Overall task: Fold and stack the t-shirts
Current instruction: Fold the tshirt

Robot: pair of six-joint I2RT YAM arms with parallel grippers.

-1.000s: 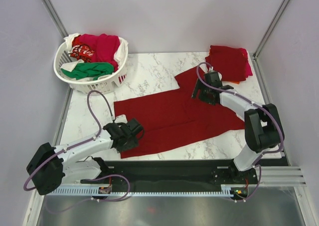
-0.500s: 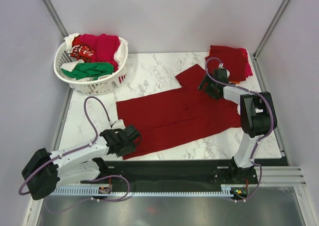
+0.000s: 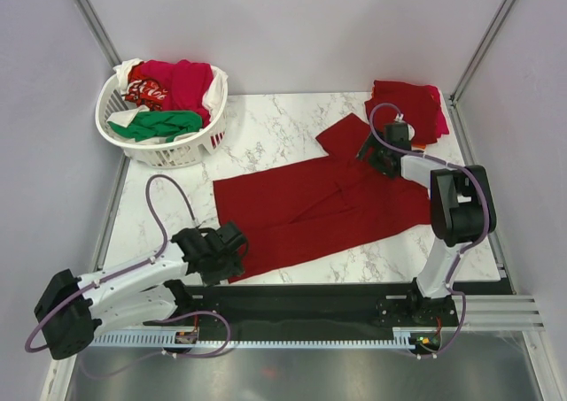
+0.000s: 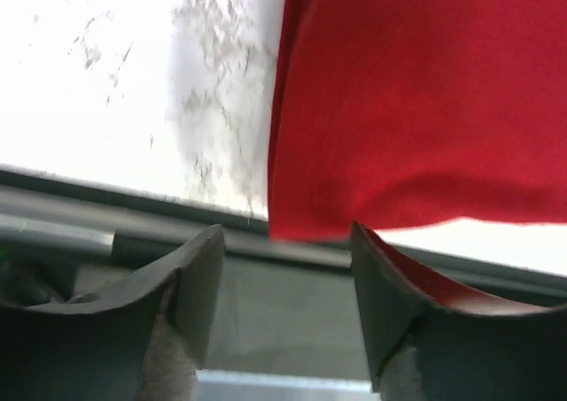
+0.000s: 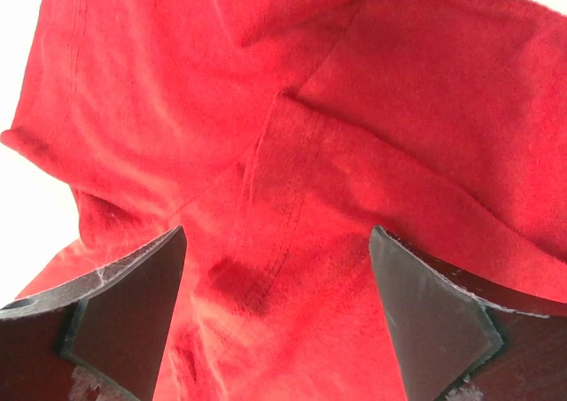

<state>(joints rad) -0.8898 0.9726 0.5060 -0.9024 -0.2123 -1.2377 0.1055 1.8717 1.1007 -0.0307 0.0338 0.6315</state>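
Dark red t-shirt (image 3: 328,211) lies flat on table (image 3: 266,140) for folding; left gripper (image 4: 283,239) jaws apart at hem corner, right gripper (image 5: 276,235) spread wide over sleeve seam, neither holding cloth.

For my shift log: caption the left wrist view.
Left gripper, jaws open, at the near corner of the dark red t-shirt on the marble table.

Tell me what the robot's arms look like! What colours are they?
The left arm and right arm are smooth white tubes joined by chunky black joints. A thin purple cable loops along each one. The left gripper and right gripper each have two dark, wedge-shaped fingers.
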